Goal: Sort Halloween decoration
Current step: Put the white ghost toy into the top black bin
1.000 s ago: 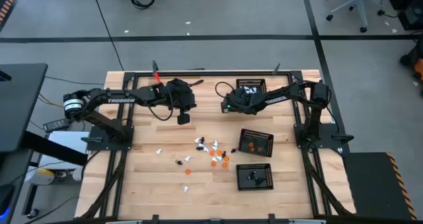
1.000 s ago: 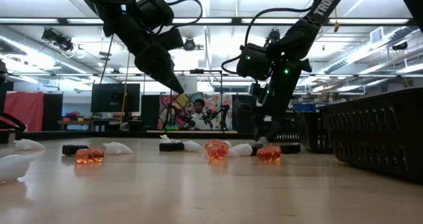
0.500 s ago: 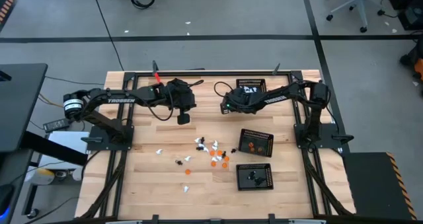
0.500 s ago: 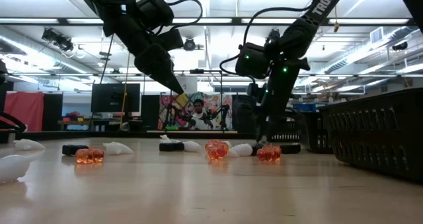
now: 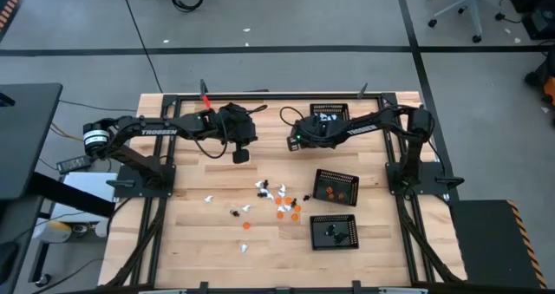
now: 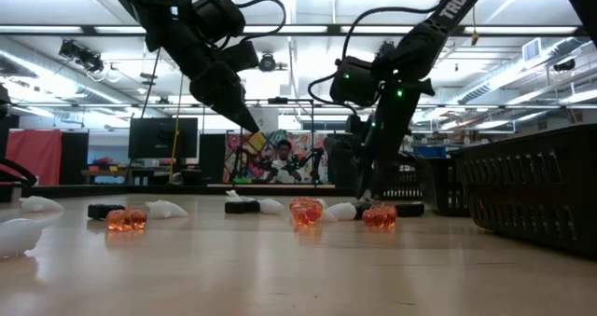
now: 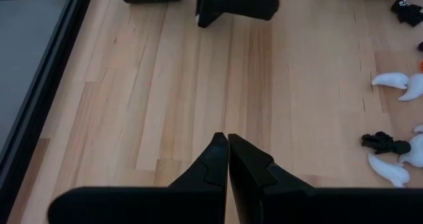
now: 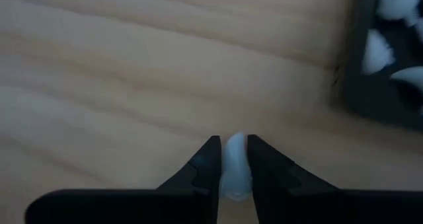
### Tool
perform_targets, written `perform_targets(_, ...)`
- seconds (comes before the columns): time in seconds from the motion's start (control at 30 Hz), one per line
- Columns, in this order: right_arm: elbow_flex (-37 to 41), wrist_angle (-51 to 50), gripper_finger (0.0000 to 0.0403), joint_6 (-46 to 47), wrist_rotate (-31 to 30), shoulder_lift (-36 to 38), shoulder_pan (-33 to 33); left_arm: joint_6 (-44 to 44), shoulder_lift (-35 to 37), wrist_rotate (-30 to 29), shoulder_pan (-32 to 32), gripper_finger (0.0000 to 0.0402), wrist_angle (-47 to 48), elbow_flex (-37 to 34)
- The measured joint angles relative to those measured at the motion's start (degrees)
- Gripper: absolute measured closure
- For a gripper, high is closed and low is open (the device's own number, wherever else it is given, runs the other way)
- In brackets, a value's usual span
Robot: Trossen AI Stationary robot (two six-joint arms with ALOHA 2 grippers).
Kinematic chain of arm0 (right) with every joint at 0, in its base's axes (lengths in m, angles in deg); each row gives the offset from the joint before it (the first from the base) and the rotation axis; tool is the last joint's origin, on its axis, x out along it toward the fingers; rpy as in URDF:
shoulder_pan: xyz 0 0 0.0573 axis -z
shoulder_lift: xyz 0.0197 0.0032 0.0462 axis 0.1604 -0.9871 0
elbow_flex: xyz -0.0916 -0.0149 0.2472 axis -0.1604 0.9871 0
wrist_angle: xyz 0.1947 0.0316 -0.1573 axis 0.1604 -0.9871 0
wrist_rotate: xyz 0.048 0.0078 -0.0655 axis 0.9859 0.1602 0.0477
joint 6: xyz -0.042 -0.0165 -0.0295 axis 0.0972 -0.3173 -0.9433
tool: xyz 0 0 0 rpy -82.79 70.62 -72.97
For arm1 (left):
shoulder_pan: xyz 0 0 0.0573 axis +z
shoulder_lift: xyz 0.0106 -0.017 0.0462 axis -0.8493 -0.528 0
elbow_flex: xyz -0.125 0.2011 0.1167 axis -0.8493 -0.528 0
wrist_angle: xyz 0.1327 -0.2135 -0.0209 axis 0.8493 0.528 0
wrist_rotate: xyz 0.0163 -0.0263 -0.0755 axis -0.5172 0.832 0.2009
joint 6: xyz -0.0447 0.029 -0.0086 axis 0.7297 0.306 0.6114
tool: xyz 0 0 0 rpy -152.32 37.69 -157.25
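Note:
Small white, orange and black Halloween decoration figures (image 5: 277,199) lie scattered on the wooden table's middle; in the low view they show as a row (image 6: 303,210). My right gripper (image 8: 231,142) is shut on one white figure (image 8: 235,159) and points steeply down at the table's far middle (image 5: 295,141), beside the far mesh tray (image 5: 329,114). Left of it, my left gripper (image 5: 240,157) hangs well above the wood, shut and holding nothing (image 7: 228,139). My right gripper pinches the white figure's two sides (image 8: 234,172) between its two fingers, coming from above on a steep slant. The figure's rounded end sticks out a little past the fingertips. Whether it is clear of the wood I cannot tell.
The far mesh tray holds white figures (image 8: 390,26). Two more black mesh trays stand at the right: one with orange figures (image 5: 336,186), one nearer with black figures (image 5: 334,231). Bare wood lies under my left gripper (image 7: 165,85). A colourful picture of a person stands in the room behind (image 6: 278,158).
My right gripper's hand has tipped a little and swung slightly toward the table's left, staying low over the same spot. My left arm has kept still and the loose figures lie as before.

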Motion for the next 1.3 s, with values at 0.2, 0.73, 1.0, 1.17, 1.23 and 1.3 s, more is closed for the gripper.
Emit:
perform_targets(0.2,0.0,0.2,0.0336,-0.1,-0.2,1.5,0.0,0.0,0.0,0.0,0.0,0.0383,0.0,0.0)
perform_targets(0.73,0.0,-3.2,0.0336,-5.2,-2.6,11.7,2.7,0.7,0.0,0.0,0.0,0.0383,0.0,0.0)
perform_targets(1.0,-0.1,-8.8,0.0336,-12.6,0.0,19.2,7.8,5.3,0.0,0.0,0.0,0.0383,0.0,0.0)
perform_targets(1.17,-0.1,-14.7,0.0331,-18.9,2.3,20.3,12.3,11.9,0.0,0.0,0.0,0.0383,-0.9,0.0)
perform_targets(1.23,0.2,-13.9,0.0326,-22.8,4.9,19.5,14.4,14.0,0.0,0.0,-0.1,0.0383,-2.1,0.0)
perform_targets(1.3,0.8,-13.5,0.0319,-24.8,8.2,17.9,16.6,15.8,0.0,-1.0,-0.5,0.0382,-3.1,0.0)
